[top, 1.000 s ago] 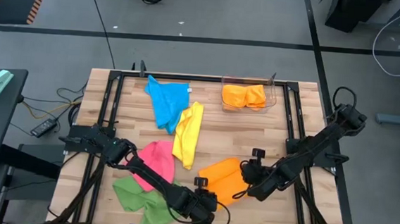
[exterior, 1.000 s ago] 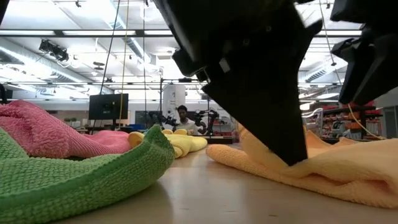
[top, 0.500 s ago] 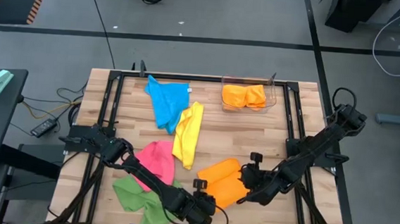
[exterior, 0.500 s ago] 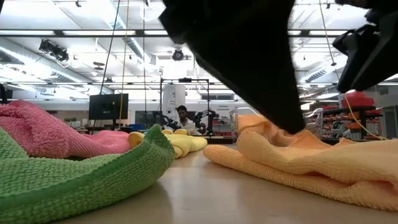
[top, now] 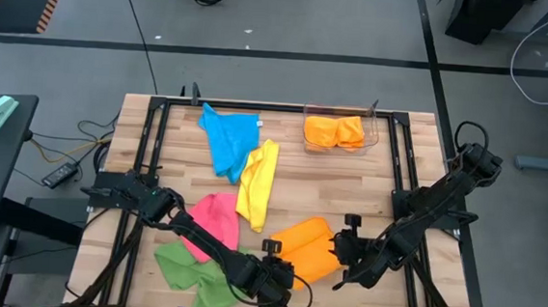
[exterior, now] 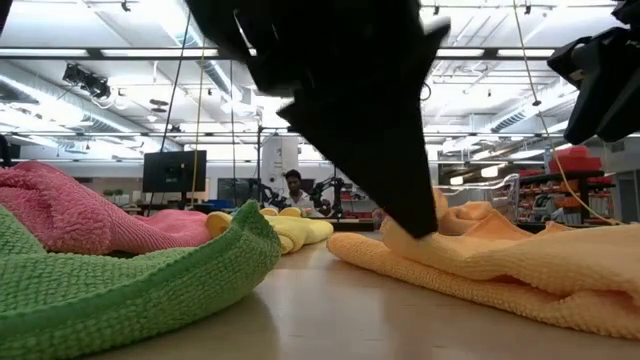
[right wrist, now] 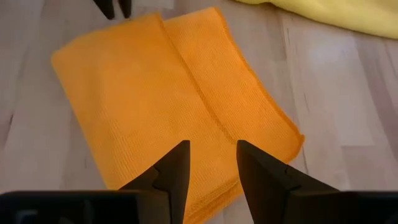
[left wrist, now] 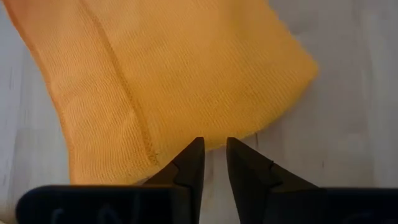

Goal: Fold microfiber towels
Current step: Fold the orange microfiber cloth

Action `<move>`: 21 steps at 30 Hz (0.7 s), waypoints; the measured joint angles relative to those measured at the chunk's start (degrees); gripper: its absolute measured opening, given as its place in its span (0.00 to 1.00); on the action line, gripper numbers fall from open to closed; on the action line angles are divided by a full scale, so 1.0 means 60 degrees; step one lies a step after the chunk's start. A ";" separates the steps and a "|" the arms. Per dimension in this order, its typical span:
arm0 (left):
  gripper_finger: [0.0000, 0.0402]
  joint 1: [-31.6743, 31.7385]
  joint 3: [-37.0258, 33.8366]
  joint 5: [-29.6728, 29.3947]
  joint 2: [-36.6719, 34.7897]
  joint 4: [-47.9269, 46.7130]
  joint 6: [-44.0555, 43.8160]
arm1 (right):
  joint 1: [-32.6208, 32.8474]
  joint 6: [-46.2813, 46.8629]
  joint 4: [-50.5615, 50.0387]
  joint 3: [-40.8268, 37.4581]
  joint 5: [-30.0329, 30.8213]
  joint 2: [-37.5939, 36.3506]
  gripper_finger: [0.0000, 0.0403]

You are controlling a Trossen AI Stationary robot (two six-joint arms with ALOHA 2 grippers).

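Broadly, the wooden bench [top: 350, 173] carries everything, with its black frame around the edges and the two dark arms reaching in from either side. Toward the far edge lies the blue towel [top: 229, 139], spread loosely, and the yellow towel [top: 257, 182] stretches from its near corner down toward the middle. Beside the yellow one, on the left, sits the pink towel [top: 215, 218], bunched, and nearer the front edge the green towel [top: 185, 268] lies crumpled under the left arm. The folded orange towel [top: 308, 250] rests flat near the front, between the two tools, a crease running along its length. At the far right a clear plastic bin [top: 373, 133] holds further orange cloth [top: 334, 132]. The left tool [top: 275, 273] hangs just at the orange towel's near-left edge; its fingers [left wrist: 193, 163] stand a narrow slit apart above that edge with nothing between them. The right tool [top: 349, 258] hovers at the towel's right edge, its fingers [right wrist: 174, 168] parted wider and empty, the cloth lying below them. Far off beyond the bench, a person [exterior: 294, 190] sits among monitors.
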 joint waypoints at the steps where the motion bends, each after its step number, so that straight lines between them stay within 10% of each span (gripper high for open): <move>1: 0.19 0.0010 -0.0003 0.0003 0.0028 -0.0058 -0.0140 | 0.0004 0.0000 0.0011 0.0000 -0.0004 0.0001 0.35; 21: 0.16 -0.0177 0.0001 0.0079 -0.0255 -0.0404 -0.0779 | 0.0207 0.0164 0.0288 0.0000 -0.0006 0.0002 0.34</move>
